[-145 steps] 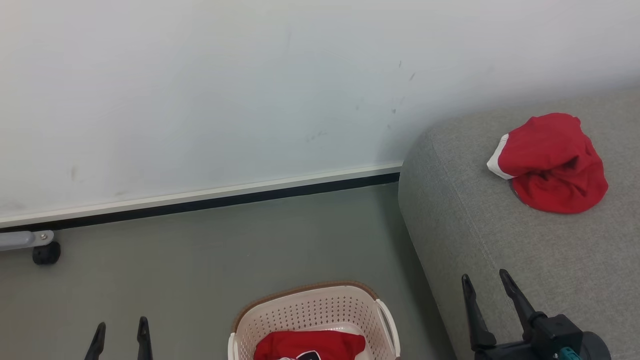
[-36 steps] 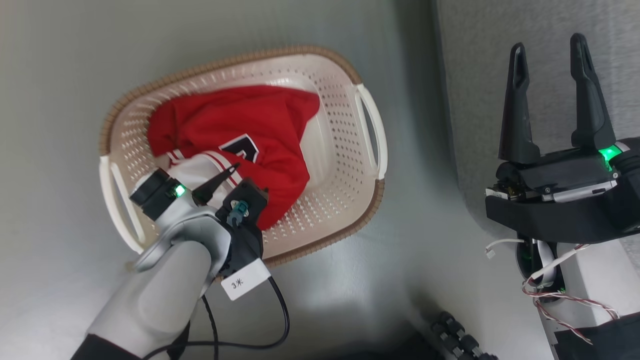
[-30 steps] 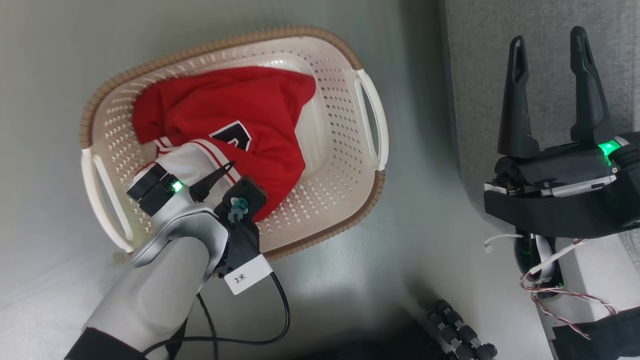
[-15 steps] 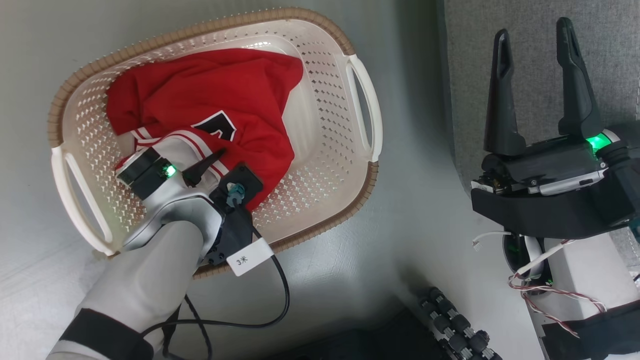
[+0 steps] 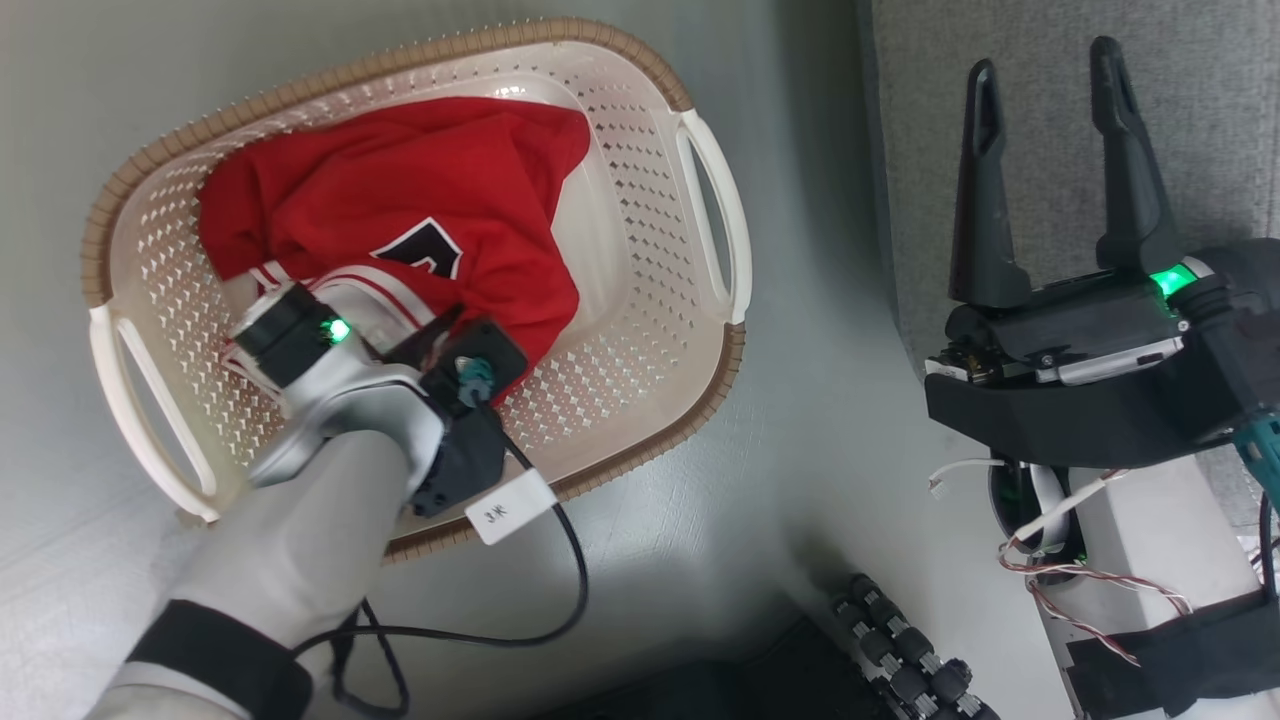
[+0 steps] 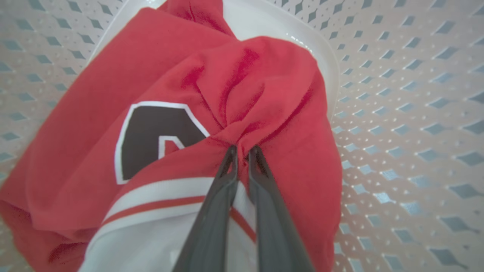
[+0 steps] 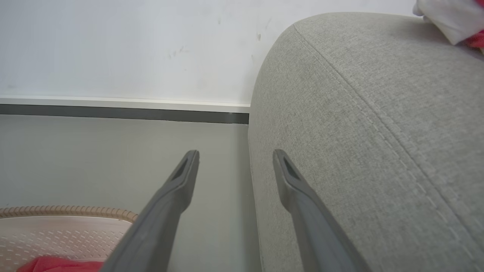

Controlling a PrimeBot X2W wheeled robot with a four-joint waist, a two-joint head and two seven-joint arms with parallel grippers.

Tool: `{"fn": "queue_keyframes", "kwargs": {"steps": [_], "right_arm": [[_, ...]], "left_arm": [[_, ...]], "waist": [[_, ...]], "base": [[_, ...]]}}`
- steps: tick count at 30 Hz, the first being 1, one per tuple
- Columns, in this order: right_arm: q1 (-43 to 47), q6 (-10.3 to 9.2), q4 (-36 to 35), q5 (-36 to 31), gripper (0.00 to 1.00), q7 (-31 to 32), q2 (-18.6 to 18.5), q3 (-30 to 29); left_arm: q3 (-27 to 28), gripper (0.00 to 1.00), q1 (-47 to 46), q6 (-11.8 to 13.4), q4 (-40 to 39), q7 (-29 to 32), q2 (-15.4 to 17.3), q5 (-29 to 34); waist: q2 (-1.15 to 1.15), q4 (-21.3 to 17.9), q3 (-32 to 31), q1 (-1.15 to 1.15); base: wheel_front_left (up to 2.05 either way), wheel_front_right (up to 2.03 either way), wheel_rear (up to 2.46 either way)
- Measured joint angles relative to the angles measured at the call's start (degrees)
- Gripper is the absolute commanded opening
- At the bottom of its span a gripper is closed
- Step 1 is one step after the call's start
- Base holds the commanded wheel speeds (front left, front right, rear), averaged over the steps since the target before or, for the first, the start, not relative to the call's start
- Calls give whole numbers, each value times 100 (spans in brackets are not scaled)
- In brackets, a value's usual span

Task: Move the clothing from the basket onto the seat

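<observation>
the step in hand is the grasp. the left gripper point(image 6: 242, 149) is down in the basket point(image 5: 620, 62), its two fingers pinched tight on a gathered fold of the red garment point(image 6: 249, 83), just beside the dark emblem point(image 6: 151, 136) and above the white panel point(image 6: 151, 226). the garment lies crumpled on the basket floor, not yet lifted. the right gripper point(image 5: 1042, 60) hangs spread wide and empty at the edge of the seat point(image 7: 359, 94). the other garment point(image 7: 450, 22) already lies on the seat, far from that edge. next, as i judge it, comes a straight lift until the cloth clears the rim, then a swing right over the seat and a release. the pinch takes only one fold, so the rest will hang low and may drag on the rim or slip free.
</observation>
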Motion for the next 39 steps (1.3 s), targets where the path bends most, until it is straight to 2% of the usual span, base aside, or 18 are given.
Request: {"fn": "queue_keyframes", "kwargs": {"steps": [8, 18, 39], "right_arm": [[-8, 27, 343, 1, 100, 3, 36, -19], [25, 87, 850, 4, 100, 18, -20, -244], [231, 327, 1759, 47, 100, 19, -149, -403]], "left_arm": [[52, 0, 0, 47, 36, -402, -302, -122], [296, 0, 33, 41, -48, -1156, -441, -626], [275, 0, 85, -205, -854, -1333, -506, -1099]], "waist": [[0, 38, -266, 0], [0, 200, -849, 0], [0, 814, -2365, 0]], "base": [[0, 0, 0], [0, 0, 0], [0, 0, 0]]}}
